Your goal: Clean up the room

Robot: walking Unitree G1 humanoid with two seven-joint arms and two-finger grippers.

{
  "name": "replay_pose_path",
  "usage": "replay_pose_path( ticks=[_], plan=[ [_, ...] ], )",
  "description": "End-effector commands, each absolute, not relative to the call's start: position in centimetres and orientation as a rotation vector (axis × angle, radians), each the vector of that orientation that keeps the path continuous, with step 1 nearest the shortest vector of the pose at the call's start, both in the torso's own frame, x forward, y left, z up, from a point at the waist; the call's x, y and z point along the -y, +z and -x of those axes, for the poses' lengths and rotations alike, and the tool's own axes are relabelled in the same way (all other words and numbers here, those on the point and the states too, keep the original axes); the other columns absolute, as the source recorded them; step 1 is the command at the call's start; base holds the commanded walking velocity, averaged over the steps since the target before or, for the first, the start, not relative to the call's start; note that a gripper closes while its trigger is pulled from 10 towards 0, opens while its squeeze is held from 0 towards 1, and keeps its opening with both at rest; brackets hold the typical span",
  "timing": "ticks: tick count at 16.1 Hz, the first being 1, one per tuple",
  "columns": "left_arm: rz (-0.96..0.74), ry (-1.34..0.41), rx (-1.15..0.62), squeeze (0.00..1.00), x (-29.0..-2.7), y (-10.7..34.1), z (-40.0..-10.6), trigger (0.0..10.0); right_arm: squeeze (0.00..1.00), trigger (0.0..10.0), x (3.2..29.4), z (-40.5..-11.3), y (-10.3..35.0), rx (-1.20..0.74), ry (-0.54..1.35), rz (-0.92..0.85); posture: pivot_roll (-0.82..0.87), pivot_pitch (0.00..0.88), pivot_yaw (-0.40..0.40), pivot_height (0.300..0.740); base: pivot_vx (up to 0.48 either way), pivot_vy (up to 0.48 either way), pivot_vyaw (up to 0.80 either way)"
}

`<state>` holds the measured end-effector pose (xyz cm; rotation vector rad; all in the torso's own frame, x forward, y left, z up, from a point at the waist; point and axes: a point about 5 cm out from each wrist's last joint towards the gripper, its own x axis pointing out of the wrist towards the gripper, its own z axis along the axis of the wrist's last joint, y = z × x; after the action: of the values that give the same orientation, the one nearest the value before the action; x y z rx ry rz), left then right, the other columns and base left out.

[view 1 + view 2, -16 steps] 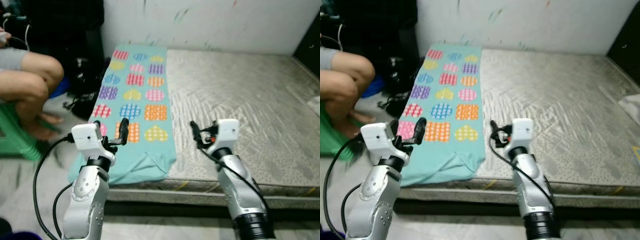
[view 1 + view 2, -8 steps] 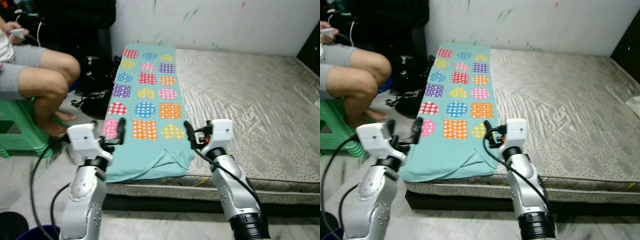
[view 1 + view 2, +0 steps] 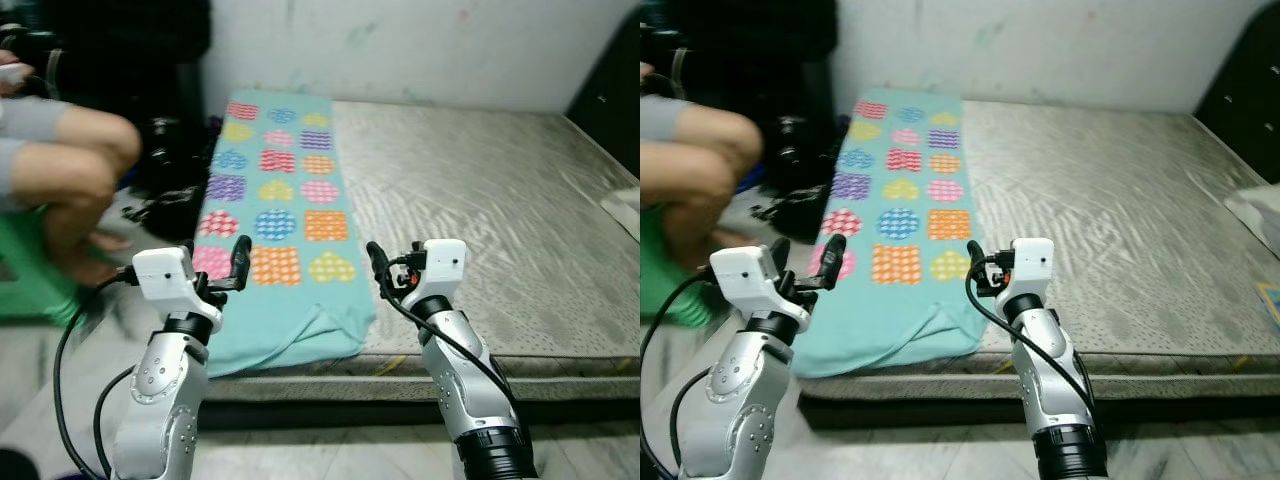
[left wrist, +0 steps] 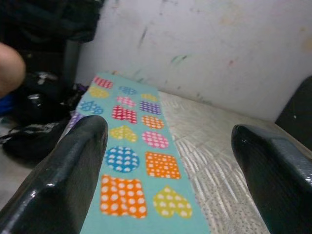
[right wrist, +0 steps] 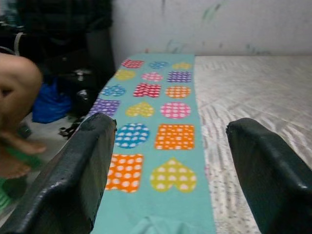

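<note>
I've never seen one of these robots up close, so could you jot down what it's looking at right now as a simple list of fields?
place: bedside, by a bare grey mattress
main item: turquoise blanket with coloured dotted hearts and squares, along the mattress's left side, its near end hanging over the edge
left gripper: open, raised before the blanket's near end, touching nothing
right gripper: open, raised at the blanket's right edge, empty
person: seated at left, knees in view
floor clutter: dark bags beside the mattress

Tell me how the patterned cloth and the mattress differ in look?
The cloth is turquoise with bright dotted hearts, squares and circles; the mattress is plain grey with a quilted texture. The cloth is a narrow strip whose end hangs over the near edge; the mattress is broad and spreads wide. Both lie flat.
</note>
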<state>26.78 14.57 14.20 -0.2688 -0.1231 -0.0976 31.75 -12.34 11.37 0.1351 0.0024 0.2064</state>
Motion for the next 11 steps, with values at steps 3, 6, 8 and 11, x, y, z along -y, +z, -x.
replay_pose_path(
  ticks=[3,6,8,11],
  plan=[
    [0.276,-0.135,0.135,0.00,-13.99,14.59,-26.74,10.0,0.00,10.0,12.70,-31.93,11.61,0.002,0.196,-0.134,0.02,0.028,-0.054,0.740,0.364,0.000,0.00],
    [0.275,-0.135,0.134,0.00,-13.99,14.59,-26.74,10.0,0.00,10.0,12.71,-31.94,11.60,0.001,0.196,-0.136,0.02,0.028,-0.054,0.740,0.364,0.000,0.00],
    [0.271,-0.126,0.128,0.00,-14.02,14.51,-26.75,10.0,0.00,10.0,12.73,-31.94,11.59,0.001,0.195,-0.137,0.02,0.028,-0.054,0.740,0.306,0.000,0.00],
    [0.273,-0.118,0.125,0.00,-14.08,14.46,-26.80,10.0,0.00,10.0,12.73,-31.97,11.61,-0.001,0.196,-0.138,0.02,0.029,-0.054,0.740,0.000,0.000,0.00]
  ],
)
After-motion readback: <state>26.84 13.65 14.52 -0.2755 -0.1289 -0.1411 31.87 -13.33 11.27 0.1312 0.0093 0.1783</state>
